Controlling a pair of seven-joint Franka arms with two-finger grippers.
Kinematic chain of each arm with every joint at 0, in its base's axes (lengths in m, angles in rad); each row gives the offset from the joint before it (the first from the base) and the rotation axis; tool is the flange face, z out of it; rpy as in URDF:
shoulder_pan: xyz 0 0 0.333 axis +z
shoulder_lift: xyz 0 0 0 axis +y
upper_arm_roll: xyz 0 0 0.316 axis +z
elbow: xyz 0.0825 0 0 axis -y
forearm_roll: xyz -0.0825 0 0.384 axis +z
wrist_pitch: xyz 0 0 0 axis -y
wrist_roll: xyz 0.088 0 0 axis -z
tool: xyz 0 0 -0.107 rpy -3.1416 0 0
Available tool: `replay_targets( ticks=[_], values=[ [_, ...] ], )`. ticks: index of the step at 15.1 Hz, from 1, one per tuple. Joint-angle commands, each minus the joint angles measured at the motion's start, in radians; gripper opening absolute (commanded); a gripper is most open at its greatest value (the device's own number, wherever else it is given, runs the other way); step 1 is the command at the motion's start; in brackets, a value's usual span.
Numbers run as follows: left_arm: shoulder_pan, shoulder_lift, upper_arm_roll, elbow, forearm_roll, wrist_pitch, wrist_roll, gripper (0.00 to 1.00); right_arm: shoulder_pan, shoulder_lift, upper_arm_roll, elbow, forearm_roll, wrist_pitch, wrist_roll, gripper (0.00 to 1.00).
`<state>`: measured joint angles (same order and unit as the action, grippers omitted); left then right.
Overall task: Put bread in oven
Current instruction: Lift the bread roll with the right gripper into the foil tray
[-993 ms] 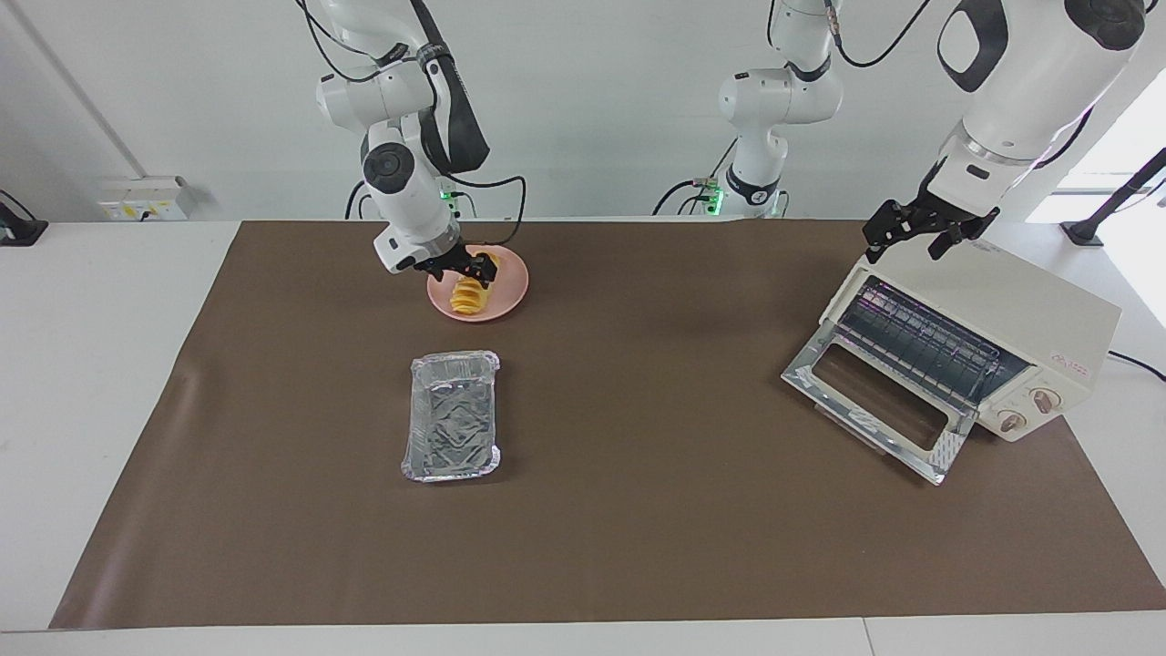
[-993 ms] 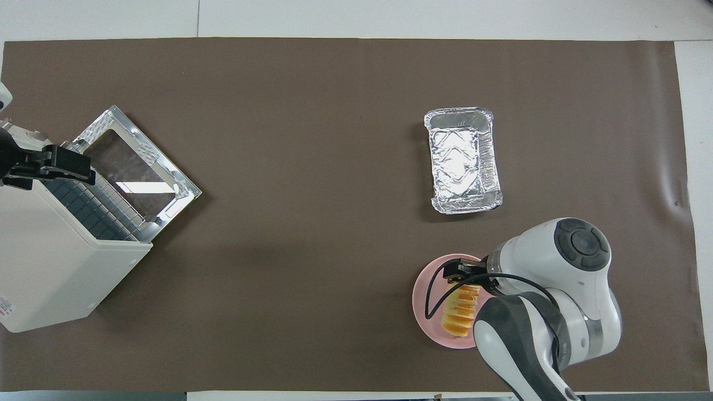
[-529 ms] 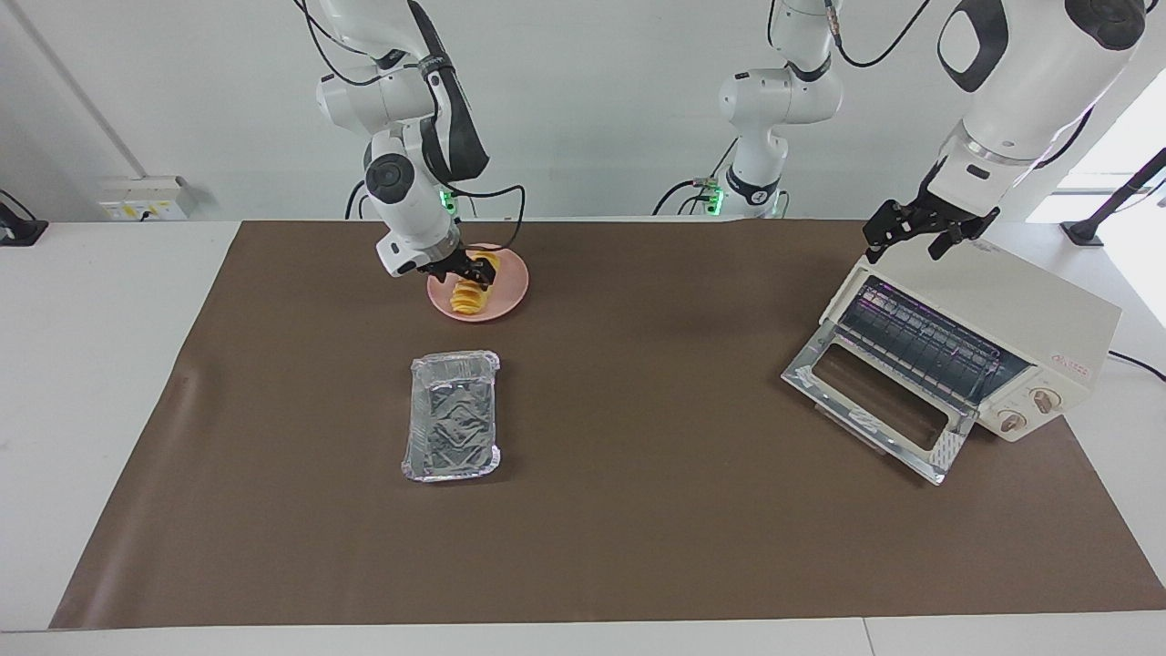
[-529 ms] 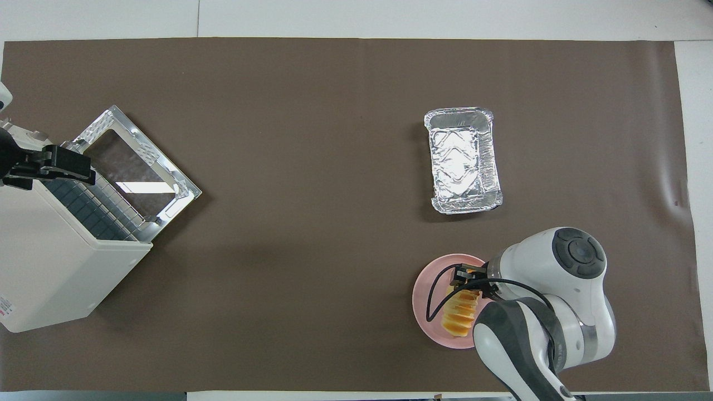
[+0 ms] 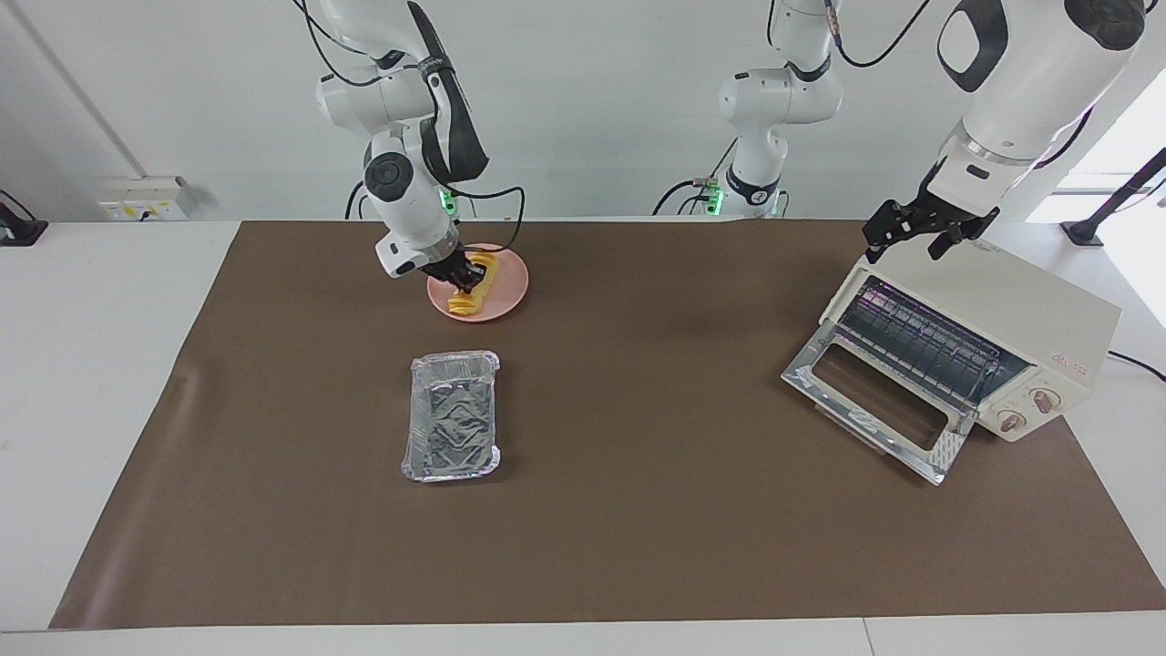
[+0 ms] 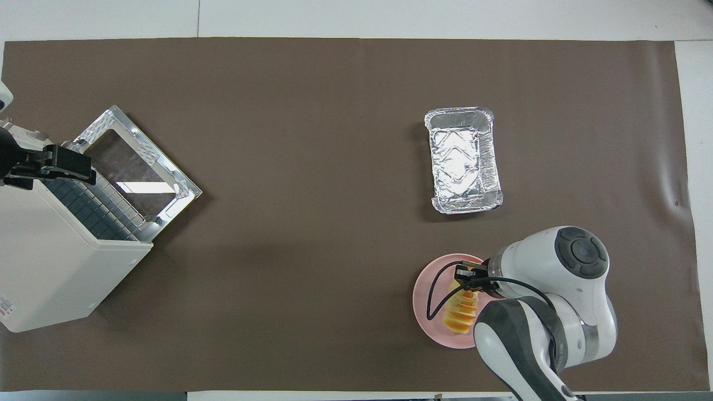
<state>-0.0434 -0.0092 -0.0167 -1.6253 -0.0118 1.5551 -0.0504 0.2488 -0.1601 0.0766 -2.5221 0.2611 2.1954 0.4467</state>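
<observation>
The bread (image 5: 465, 299), a ridged golden-yellow loaf, lies on a round pink plate (image 5: 512, 290) near the right arm's base. My right gripper (image 5: 469, 273) is down on the end of the bread farther from the robots. In the overhead view the right gripper (image 6: 467, 275) covers that end of the bread (image 6: 461, 312) on the plate (image 6: 426, 303). The cream-white oven (image 5: 1029, 319) stands at the left arm's end with its glass door (image 5: 874, 401) dropped open and its wire rack showing. My left gripper (image 5: 905, 248) hangs open over the oven's top edge (image 6: 50, 262) and waits.
A crinkled silver foil tray (image 5: 453, 428) lies empty on the brown mat, farther from the robots than the plate; it also shows in the overhead view (image 6: 462, 161). A third robot arm stands at the wall between the two bases.
My right gripper has come down onto the bread on the plate and shifted slightly toward the robots. The left arm and the oven have not moved.
</observation>
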Motion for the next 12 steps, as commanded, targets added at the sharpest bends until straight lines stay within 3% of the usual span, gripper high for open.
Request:
replay_targets(
  ticks=[1, 3, 6, 12],
  values=[
    [0.007, -0.018, -0.003, -0.010, 0.010, -0.012, 0.000, 1.00, -0.014, -0.015, -0.003, 0.136, 0.024, -0.158, -0.002, 0.00],
    [0.007, -0.018, -0.003, -0.010, 0.010, -0.012, 0.000, 1.00, -0.026, -0.003, -0.008, 0.271, 0.014, -0.268, -0.013, 0.00],
    [0.007, -0.017, -0.003, -0.010, 0.010, -0.012, 0.000, 1.00, -0.057, 0.082, -0.008, 0.452, -0.005, -0.296, -0.037, 0.00],
    [0.007, -0.017, -0.003, -0.010, 0.010, -0.012, 0.000, 1.00, -0.068, 0.394, -0.008, 0.883, -0.170, -0.296, -0.196, 0.00]
  ],
)
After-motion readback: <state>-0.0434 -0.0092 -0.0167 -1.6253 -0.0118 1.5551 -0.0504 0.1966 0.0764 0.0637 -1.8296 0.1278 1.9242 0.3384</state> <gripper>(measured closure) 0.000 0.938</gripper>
